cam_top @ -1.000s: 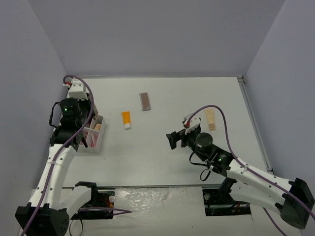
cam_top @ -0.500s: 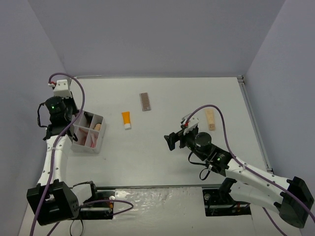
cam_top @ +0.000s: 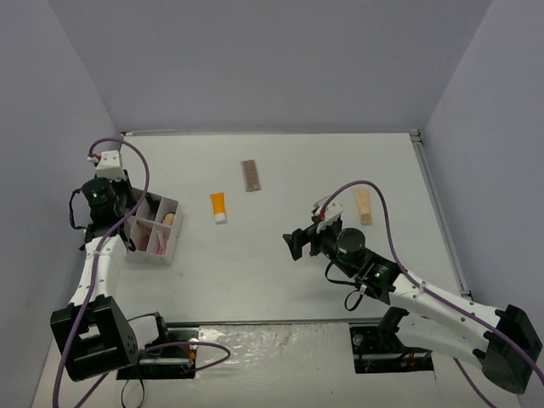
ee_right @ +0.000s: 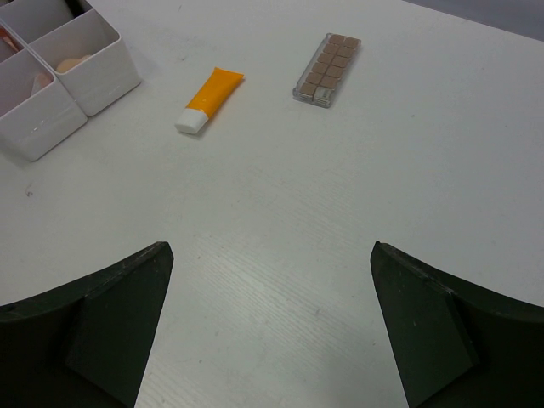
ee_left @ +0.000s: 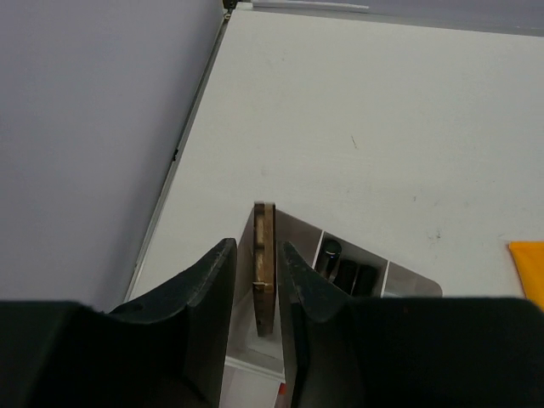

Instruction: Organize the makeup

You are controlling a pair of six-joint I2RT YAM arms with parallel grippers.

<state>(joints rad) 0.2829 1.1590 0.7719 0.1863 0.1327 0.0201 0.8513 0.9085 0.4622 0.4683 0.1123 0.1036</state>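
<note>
In the left wrist view a brown eyeshadow palette (ee_left: 265, 255) stands on edge in a corner compartment of the white box (ee_left: 408, 281). My left gripper (ee_left: 257, 245) straddles it, jaws slightly open with a thin gap on each side. Dark sticks (ee_left: 344, 272) lie in the neighbouring compartment. From above, the left gripper (cam_top: 123, 188) is at the box's (cam_top: 151, 257) left end; a beige sponge (cam_top: 168, 219) and pink sticks (cam_top: 157, 242) lie inside. An orange tube (cam_top: 218, 206), a second palette (cam_top: 251, 175) and a beige tube (cam_top: 363, 206) lie on the table. My right gripper (cam_top: 297, 244) hovers wide open, holding nothing.
The right wrist view shows the orange tube (ee_right: 210, 99), the palette (ee_right: 327, 68) and the box (ee_right: 93, 85) ahead of the open right gripper (ee_right: 272, 246). The left wall stands close beside the box. A rail runs along the table's right edge (cam_top: 438, 204).
The left arm has swung left and back, uncovering the box, and its jaws have widened slightly around the palette. The right arm has barely moved.
</note>
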